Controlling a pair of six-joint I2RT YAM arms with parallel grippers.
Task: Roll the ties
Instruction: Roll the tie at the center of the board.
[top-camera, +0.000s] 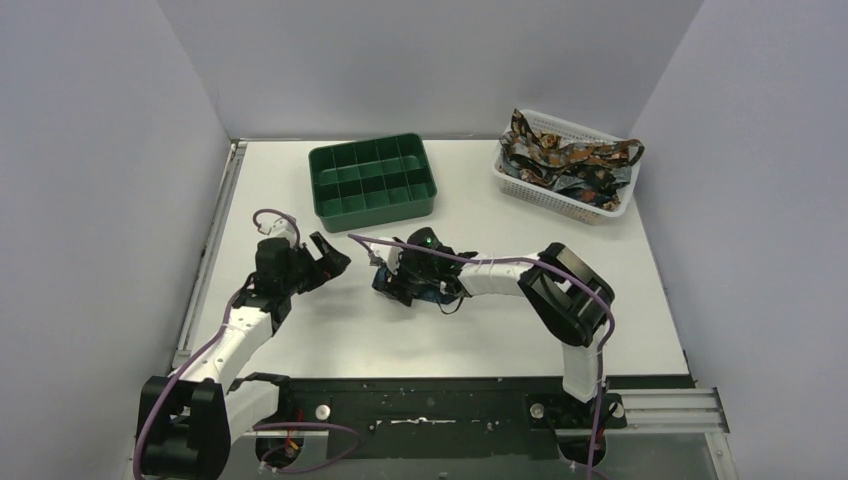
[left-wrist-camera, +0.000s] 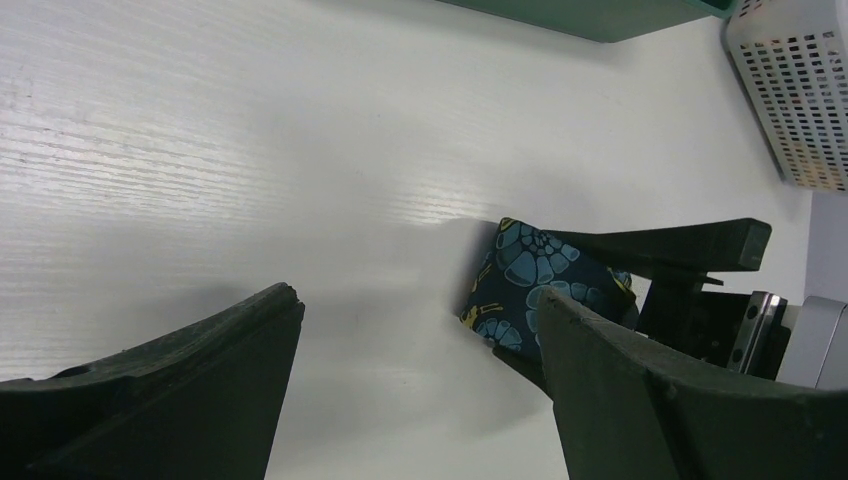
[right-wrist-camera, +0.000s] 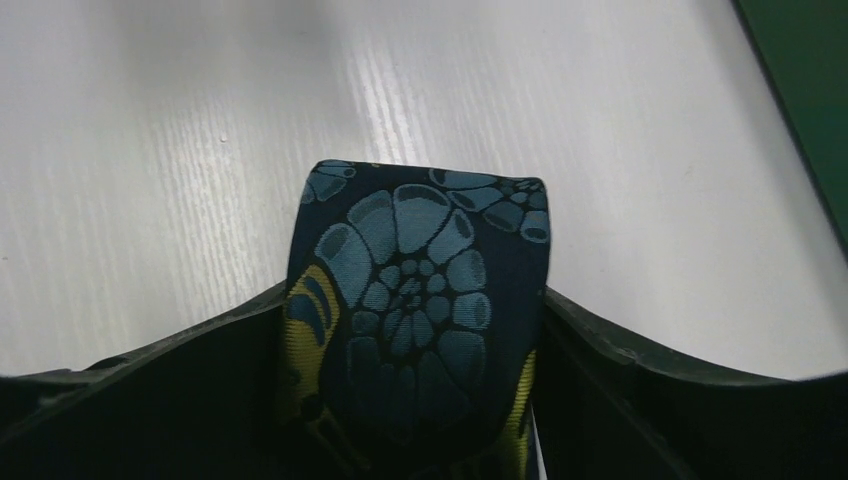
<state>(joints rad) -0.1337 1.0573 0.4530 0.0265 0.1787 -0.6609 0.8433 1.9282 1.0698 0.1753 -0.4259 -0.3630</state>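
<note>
A rolled tie, dark navy with blue flower shapes and yellow marks, sits on the white table between the fingers of my right gripper, which is opening around it. From above, this gripper lies low at the table's middle, with the tie showing blue at its tip. My left gripper hovers just left of it, open and holding nothing. In the left wrist view the roll lies beyond and right of the wide-apart left fingers. More ties are heaped in the basket.
A green compartment tray stands at the back centre. The white mesh basket stands at the back right, near the right wall. Grey walls close the table on three sides. The arm bases are at the near edge.
</note>
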